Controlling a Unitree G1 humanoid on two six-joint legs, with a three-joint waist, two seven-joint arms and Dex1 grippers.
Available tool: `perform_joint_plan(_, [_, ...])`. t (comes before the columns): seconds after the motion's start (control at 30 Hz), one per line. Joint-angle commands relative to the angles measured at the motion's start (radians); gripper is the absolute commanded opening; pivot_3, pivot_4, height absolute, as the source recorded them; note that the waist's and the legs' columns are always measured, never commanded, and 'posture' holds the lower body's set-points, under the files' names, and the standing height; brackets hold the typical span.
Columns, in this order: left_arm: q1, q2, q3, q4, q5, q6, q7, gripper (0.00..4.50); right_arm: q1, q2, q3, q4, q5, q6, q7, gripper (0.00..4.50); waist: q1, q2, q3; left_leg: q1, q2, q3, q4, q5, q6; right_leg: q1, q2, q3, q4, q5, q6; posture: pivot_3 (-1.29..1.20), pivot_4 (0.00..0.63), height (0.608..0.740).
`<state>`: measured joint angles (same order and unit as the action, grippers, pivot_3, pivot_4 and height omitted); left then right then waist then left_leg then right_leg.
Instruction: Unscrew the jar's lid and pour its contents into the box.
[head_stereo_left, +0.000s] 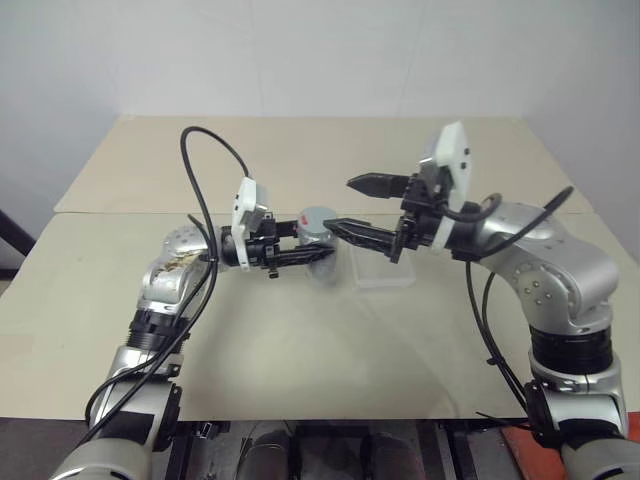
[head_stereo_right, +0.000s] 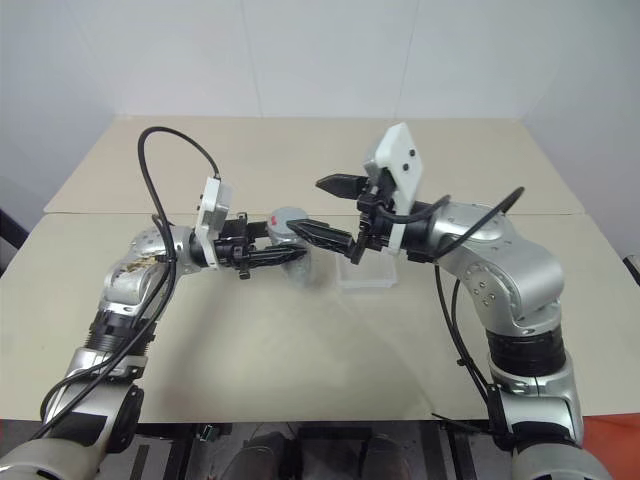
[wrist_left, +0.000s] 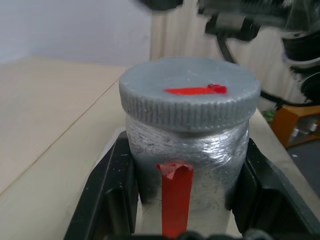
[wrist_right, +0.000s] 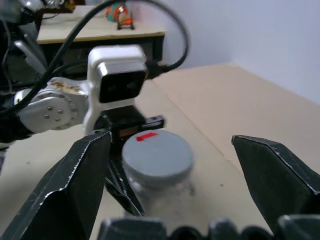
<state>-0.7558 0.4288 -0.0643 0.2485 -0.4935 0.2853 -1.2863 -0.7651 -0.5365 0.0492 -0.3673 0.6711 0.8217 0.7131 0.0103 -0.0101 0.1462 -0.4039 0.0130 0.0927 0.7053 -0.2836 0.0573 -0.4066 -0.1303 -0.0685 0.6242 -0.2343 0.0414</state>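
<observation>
My left gripper (head_stereo_left: 316, 251) is shut on the jar (wrist_left: 187, 165), a silvery cylinder with a red vertical stripe, and holds it upright above the table's middle. Black fingers (wrist_left: 107, 195) press on both of its sides. The grey ribbed lid (wrist_left: 189, 97), marked with red, sits on top of the jar (head_stereo_left: 320, 262). My right gripper (head_stereo_left: 343, 203) is open and reaches in from the right, its fingertips spread on either side of the lid (wrist_right: 157, 155) without touching it. The clear box (head_stereo_left: 385, 268) lies on the table just right of the jar, under the right gripper.
The beige table (head_stereo_left: 300, 340) is made of two boards with a seam across the middle. Black cables loop over both arms. A second table with small objects (wrist_right: 117, 17) stands behind my left arm.
</observation>
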Motion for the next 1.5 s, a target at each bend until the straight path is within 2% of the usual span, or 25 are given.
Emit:
perform_joint_plan(0.03, [-0.029,-0.009,0.000,0.009,0.009,-0.039,-0.029,2.01,-0.026,0.002,0.023,-0.001,-0.026,0.010,-0.013,4.50,-0.003,0.000,0.000,0.000,0.000,0.000,0.000,0.000,0.000,0.000,0.000,0.000,0.000,0.000,0.000,0.00,0.150,0.740])
perform_joint_plan(0.5, [0.001,0.003,0.007,-0.034,0.026,-0.048,-0.044,2.01,-0.054,0.025,0.038,0.038,-0.039,0.010,0.010,4.50,-0.010,0.000,0.000,0.003,0.001,0.000,-0.004,0.000,-0.001,0.000,0.001,0.000,0.000,0.000,0.000,0.00,0.150,0.740])
perform_joint_plan(0.63, [-0.003,-0.002,0.004,-0.030,0.033,-0.061,-0.040,2.01,-0.060,0.030,0.061,0.072,-0.060,0.004,0.023,3.66,-0.010,0.000,0.000,0.002,0.001,0.000,-0.004,0.000,-0.001,0.000,0.000,0.000,0.000,0.000,0.000,0.00,0.150,0.740])
perform_joint_plan(0.7, [-0.008,0.000,0.006,-0.036,0.027,-0.054,-0.042,2.01,-0.069,0.035,0.064,0.082,-0.061,0.012,0.025,2.93,-0.011,0.000,0.000,0.002,0.001,0.000,-0.004,0.000,-0.001,0.000,0.000,0.000,0.000,0.000,0.000,0.00,0.150,0.740])
perform_joint_plan(0.73, [-0.011,0.000,0.007,-0.037,0.025,-0.053,-0.044,2.01,-0.073,0.035,0.065,0.087,-0.062,0.014,0.030,2.75,-0.012,0.000,0.000,0.002,0.001,0.000,-0.004,0.000,-0.001,0.000,0.000,0.000,0.000,0.000,0.000,0.00,0.150,0.740])
perform_joint_plan(1.07, [-0.027,-0.012,0.001,-0.022,0.042,-0.071,-0.066,2.01,-0.073,0.029,0.090,0.138,-0.114,-0.060,0.100,2.75,-0.013,0.000,0.000,0.002,0.001,0.000,-0.004,0.000,-0.001,0.000,0.000,0.000,0.000,0.000,0.000,0.00,0.150,0.740])
perform_joint_plan(1.1, [-0.029,-0.009,0.000,-0.023,0.037,-0.066,-0.078,2.01,-0.072,0.027,0.093,0.147,-0.121,-0.085,0.120,2.75,-0.014,0.000,0.000,0.002,0.001,0.000,-0.004,0.000,-0.001,0.000,0.000,0.000,0.000,0.000,0.000,0.00,0.150,0.740])
perform_joint_plan(1.27, [-0.055,0.006,-0.008,-0.026,-0.022,-0.027,-0.225,2.01,-0.094,-0.005,0.103,0.288,-0.124,-0.307,0.433,2.75,-0.014,0.000,0.000,0.002,0.000,0.000,-0.004,0.000,-0.001,0.001,0.001,0.000,-0.001,0.000,0.000,0.00,0.150,0.740])
perform_joint_plan(1.4, [-0.070,0.005,-0.040,-0.051,-0.059,-0.006,-0.323,2.01,-0.196,0.009,0.141,0.516,-0.142,-0.426,0.695,2.75,-0.023,0.000,0.000,0.003,0.001,0.000,-0.004,0.000,-0.001,0.001,0.001,0.000,-0.001,0.000,0.000,0.00,0.150,0.740])
perform_joint_plan(1.5, [-0.081,0.011,-0.078,-0.058,-0.081,-0.018,-0.328,2.01,-0.282,0.053,0.162,0.704,-0.178,-0.502,0.791,2.75,-0.031,0.000,0.000,0.004,0.001,0.001,-0.004,0.000,-0.001,0.001,0.001,0.001,0.000,0.000,0.000,0.00,0.150,0.740])
